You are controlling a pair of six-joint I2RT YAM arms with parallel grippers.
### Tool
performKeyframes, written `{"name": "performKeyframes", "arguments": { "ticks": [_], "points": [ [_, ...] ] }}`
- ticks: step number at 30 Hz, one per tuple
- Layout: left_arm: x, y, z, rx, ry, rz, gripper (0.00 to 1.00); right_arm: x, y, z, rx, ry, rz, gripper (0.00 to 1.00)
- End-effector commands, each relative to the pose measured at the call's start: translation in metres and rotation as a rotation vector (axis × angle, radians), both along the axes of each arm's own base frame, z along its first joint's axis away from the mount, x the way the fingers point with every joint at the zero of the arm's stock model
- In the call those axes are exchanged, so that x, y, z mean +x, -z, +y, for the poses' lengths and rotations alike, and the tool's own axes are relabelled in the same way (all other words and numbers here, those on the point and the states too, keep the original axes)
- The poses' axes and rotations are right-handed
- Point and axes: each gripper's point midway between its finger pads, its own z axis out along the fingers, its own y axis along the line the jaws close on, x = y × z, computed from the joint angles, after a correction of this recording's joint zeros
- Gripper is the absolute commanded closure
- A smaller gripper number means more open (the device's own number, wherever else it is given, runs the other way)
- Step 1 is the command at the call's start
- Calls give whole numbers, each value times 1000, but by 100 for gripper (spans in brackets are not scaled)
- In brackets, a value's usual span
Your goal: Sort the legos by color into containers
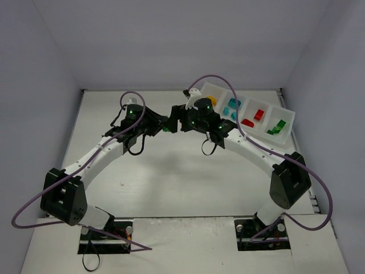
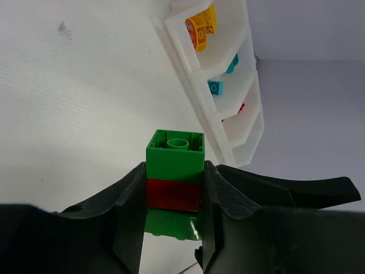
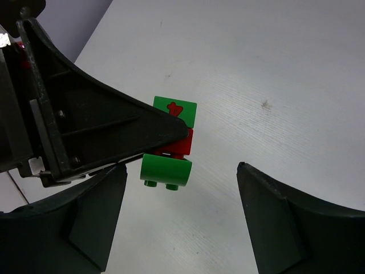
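A: Lego stack point(image 2: 174, 171), what does it look like?
B: Three small glossy bricks pressed together, green, red, green. The end green one shows a round stud. The left gripper point(image 2: 174, 191) pinches it tight between both fingers, over the middle of the table point(image 1: 171, 177), left of the tray point(image 1: 290, 117).
A: And the right gripper point(image 3: 179, 171)?
B: Its jaws are spread wide, one finger on each side of the stack, gripping nothing.
A: The others?
B: They sit in separate tray compartments: yellow-orange bricks point(image 1: 211, 101), teal bricks point(image 1: 231, 107), red bricks point(image 1: 253, 117), green bricks point(image 1: 277, 127).
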Motion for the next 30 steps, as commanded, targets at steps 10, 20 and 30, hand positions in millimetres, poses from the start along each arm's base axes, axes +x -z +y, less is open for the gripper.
{"name": "performKeyframes", "arguments": {
  "ticks": [10,20,30],
  "points": [
    [0,-56,-8,-109,-34,-132,99,12,-34,18,86,11,-86,34],
    [-3,-56,-5,-109,-54,-136,99,14,-34,15,76,40,-117,92],
    [23,-44,40,-51,-184,-150,100,-18,-5,-11,32,42,-50,100]
  ]
}}
